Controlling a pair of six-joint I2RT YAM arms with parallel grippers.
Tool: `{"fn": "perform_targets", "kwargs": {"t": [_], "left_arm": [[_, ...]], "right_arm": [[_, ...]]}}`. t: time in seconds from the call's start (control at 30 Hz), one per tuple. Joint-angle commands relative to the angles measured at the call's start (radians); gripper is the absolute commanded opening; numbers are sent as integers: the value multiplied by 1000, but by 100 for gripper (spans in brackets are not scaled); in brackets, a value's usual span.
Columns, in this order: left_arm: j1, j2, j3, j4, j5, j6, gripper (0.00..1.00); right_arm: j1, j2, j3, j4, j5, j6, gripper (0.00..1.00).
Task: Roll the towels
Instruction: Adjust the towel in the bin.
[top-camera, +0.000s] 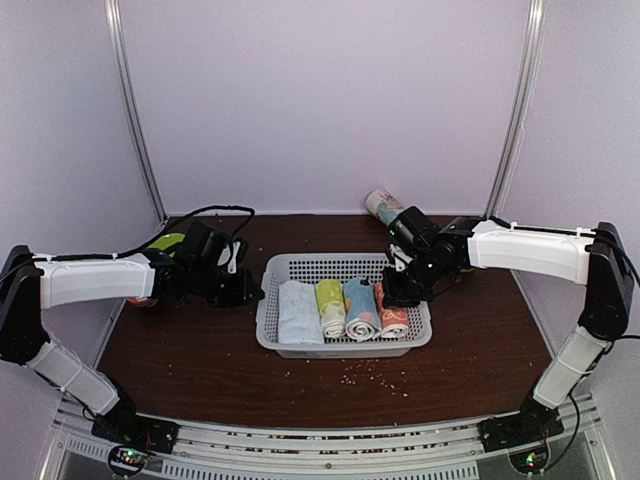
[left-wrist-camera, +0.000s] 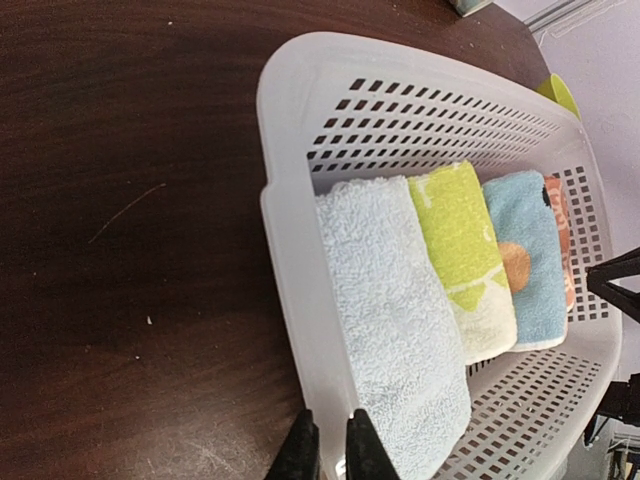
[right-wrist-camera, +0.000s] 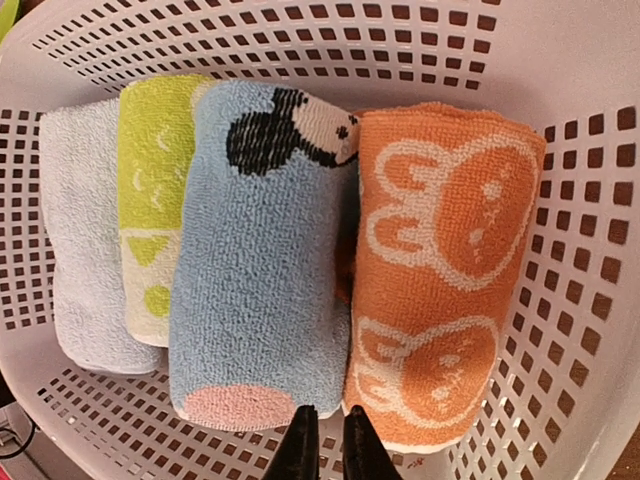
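Both towels lie rolled side by side in a white perforated basket (top-camera: 268, 310): the light blue one (right-wrist-camera: 260, 270) and, at its right, the peach-orange one with bunny prints (right-wrist-camera: 440, 270). My right gripper (right-wrist-camera: 330, 448) hovers shut over the basket floor at the near ends of these two rolls, level with the seam between them and holding nothing. In the top view it sits at the basket's right side (top-camera: 392, 293). My left gripper (left-wrist-camera: 333, 450) is shut on the basket's left rim (left-wrist-camera: 285, 200), which passes between its fingers.
A pale blue-white roll (left-wrist-camera: 385, 310) and a yellow-green roll (left-wrist-camera: 460, 250) fill the basket's left half. A printed can (top-camera: 385, 207) lies at the back of the brown table. A green object (top-camera: 165, 242) sits behind the left arm. Crumbs (top-camera: 375, 372) dot the table in front of the basket.
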Motion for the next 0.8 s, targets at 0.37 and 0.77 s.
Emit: {"fn": "perform_targets", "kwargs": {"t": [0.37,0.77], "left_arm": [[-11,19,-48,-59,-12,-3,10],[-11,-7,-67,-52,-14,-4,10]], "right_arm": [[-17,117,47,-107,158,-65,10],[-28,27,80,-98,78,-74,24]]}}
